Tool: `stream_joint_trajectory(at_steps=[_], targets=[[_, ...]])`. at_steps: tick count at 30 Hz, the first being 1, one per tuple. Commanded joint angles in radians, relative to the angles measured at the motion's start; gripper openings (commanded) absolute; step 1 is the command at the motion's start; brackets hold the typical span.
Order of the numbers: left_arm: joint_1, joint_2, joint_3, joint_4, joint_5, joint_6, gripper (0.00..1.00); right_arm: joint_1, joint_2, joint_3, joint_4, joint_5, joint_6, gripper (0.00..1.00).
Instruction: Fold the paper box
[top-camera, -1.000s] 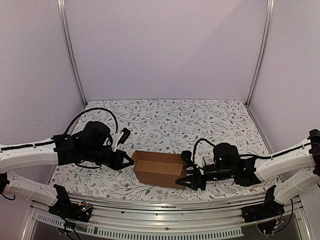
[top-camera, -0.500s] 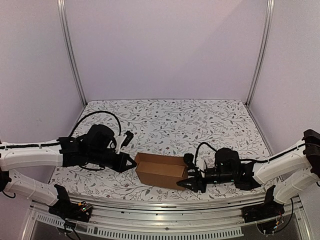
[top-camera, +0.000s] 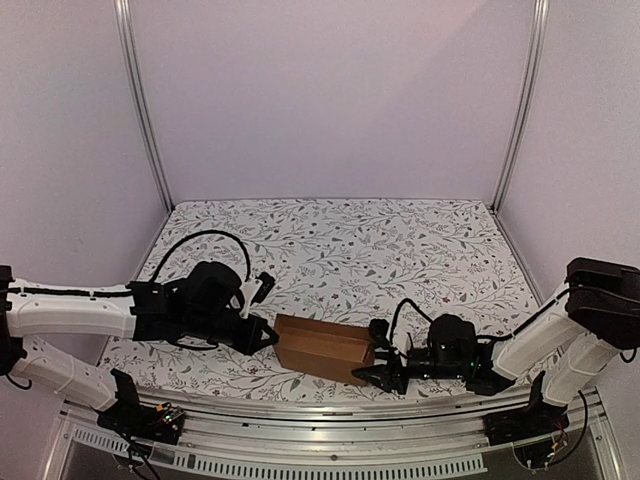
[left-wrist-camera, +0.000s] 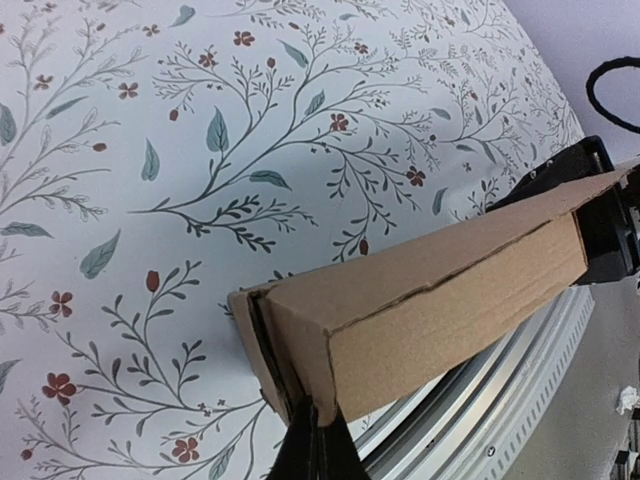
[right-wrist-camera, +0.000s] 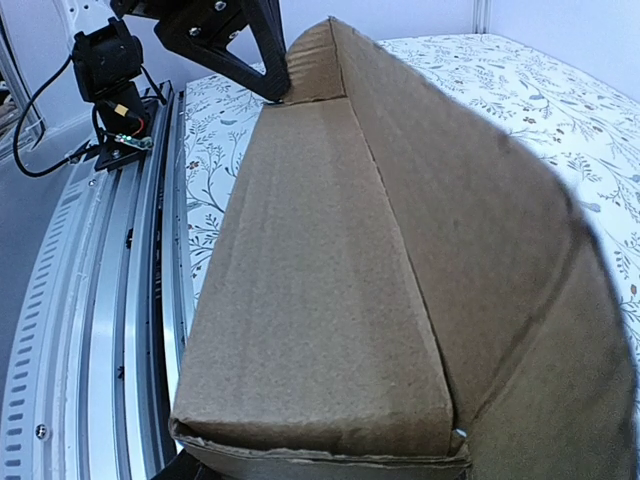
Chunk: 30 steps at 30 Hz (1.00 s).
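At near edge of worktop (top-camera: 400, 250): one paper box (top-camera: 320, 345) between two arms. Left gripper (top-camera: 268, 338) jaws together, tip touching box's left end. Right gripper (top-camera: 376, 353) jaws clamped on right end.

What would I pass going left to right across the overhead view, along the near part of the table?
left arm → left fingers → paper box → right fingers → right arm

Paper box (top-camera: 318, 346) lies between left claw (top-camera: 268, 337) and right claw (top-camera: 376, 357); both meet its ends.
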Motion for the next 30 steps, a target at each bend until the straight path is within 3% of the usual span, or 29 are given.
stream_joint_trajectory(at_steps=[1, 16, 30], targets=[[-0.054, 0.033, -0.018, -0.057, 0.018, -0.008, 0.0, -0.01, 0.027, -0.011, 0.134, 0.153, 0.02, 0.33], [-0.07, 0.02, 0.097, -0.256, -0.191, 0.03, 0.0, -0.002, 0.033, -0.023, 0.134, 0.203, 0.01, 0.33], [-0.074, 0.063, 0.095, -0.225, -0.161, 0.007, 0.0, 0.022, 0.044, -0.021, 0.134, 0.226, 0.005, 0.37]])
